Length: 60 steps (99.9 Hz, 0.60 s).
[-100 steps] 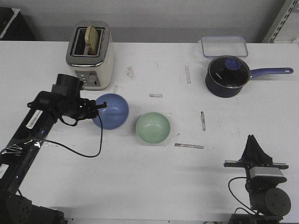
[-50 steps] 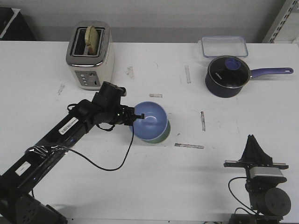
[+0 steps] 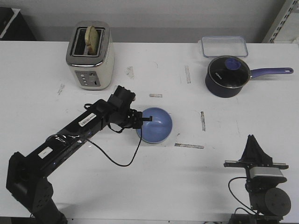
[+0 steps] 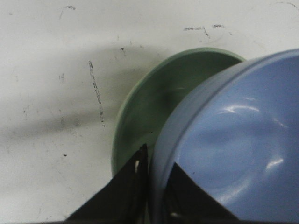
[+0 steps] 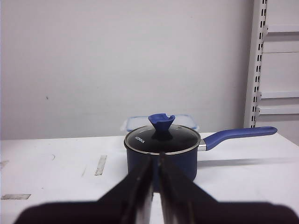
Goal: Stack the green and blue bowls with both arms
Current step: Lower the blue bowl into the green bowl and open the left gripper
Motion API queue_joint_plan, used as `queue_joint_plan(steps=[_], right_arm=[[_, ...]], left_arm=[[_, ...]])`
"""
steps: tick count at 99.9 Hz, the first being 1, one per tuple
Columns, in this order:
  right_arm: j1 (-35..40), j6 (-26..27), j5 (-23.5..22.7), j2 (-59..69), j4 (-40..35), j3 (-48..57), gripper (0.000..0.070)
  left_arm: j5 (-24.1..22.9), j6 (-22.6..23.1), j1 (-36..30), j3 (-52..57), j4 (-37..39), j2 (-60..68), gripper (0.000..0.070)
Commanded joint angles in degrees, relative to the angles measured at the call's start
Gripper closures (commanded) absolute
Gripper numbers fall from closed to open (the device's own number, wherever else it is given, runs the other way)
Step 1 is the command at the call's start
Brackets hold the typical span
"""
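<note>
We work on a white table [image 3: 140, 186] with a toaster [image 3: 90, 55] at the far left, a navy saucepan [image 3: 227, 76] and a clear container [image 3: 224, 46] at the far right; none of these matters to the step.

Our left arm [image 3: 70, 135] stretches across the middle of the table. Our right arm [image 3: 259, 179] sits folded at the near right edge, well apart from the bowls, its gripper [image 5: 154, 179] pinched to a thin slit with nothing in it, facing the saucepan.

The blue bowl [image 3: 154, 124] sits over the green bowl [image 4: 149, 107] in the centre of the table; from the front the green one is almost wholly covered. The wrist view shows the blue bowl off-centre, with a crescent of green interior exposed on one side, so we judge it not yet seated.

Our left gripper [image 3: 140, 120] is clamped on the blue bowl's rim, one finger inside and one finger [image 4: 126, 186] outside, that outer one down within the green bowl.

To do this well, we should nudge the blue bowl toward the exposed crescent until the rims run concentric, lower it level, then open the fingers only slightly and lift straight up, so the outer finger does not drag the green rim.
</note>
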Motion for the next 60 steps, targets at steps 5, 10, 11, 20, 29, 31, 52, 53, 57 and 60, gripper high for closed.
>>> queue_joint_plan(steps=[5, 10, 11, 20, 29, 31, 52, 53, 57, 60], right_arm=[[0.0, 0.6, -0.1, -0.1, 0.7, 0.4, 0.0685], [0.0, 0.6, -0.1, -0.1, 0.7, 0.4, 0.0685], [0.0, 0.6, -0.1, -0.1, 0.7, 0.4, 0.0685], [0.0, 0.6, -0.1, -0.1, 0.7, 0.4, 0.0685], [0.0, 0.6, -0.1, -0.1, 0.7, 0.4, 0.0685], [0.0, 0.6, -0.1, -0.1, 0.7, 0.4, 0.0685], [0.0, 0.6, -0.1, -0.1, 0.7, 0.4, 0.0685], [0.0, 0.6, -0.1, -0.1, 0.7, 0.4, 0.0685], [0.0, 0.6, -0.1, -0.1, 0.7, 0.4, 0.0685], [0.0, 0.6, -0.1, -0.1, 0.7, 0.4, 0.0685]], left_arm=[[0.2, -0.7, -0.5, 1.2, 1.2, 1.3, 0.0684], [0.2, -0.7, -0.5, 1.2, 1.6, 1.3, 0.0661], [0.2, -0.7, -0.5, 1.2, 1.7, 1.3, 0.0649], [0.2, -0.7, -0.5, 1.2, 1.8, 1.3, 0.0595], [0.2, -0.7, -0.6, 1.2, 1.8, 1.3, 0.0575], [0.2, -0.7, -0.6, 1.2, 1.8, 1.3, 0.0575], [0.2, -0.7, -0.6, 1.2, 1.3, 1.1, 0.0574], [0.2, -0.7, -0.6, 1.2, 1.3, 1.1, 0.0574], [0.2, -0.7, -0.6, 1.2, 1.1, 1.0, 0.0574], [0.2, -0.6, -0.6, 1.2, 0.9, 0.7, 0.0573]])
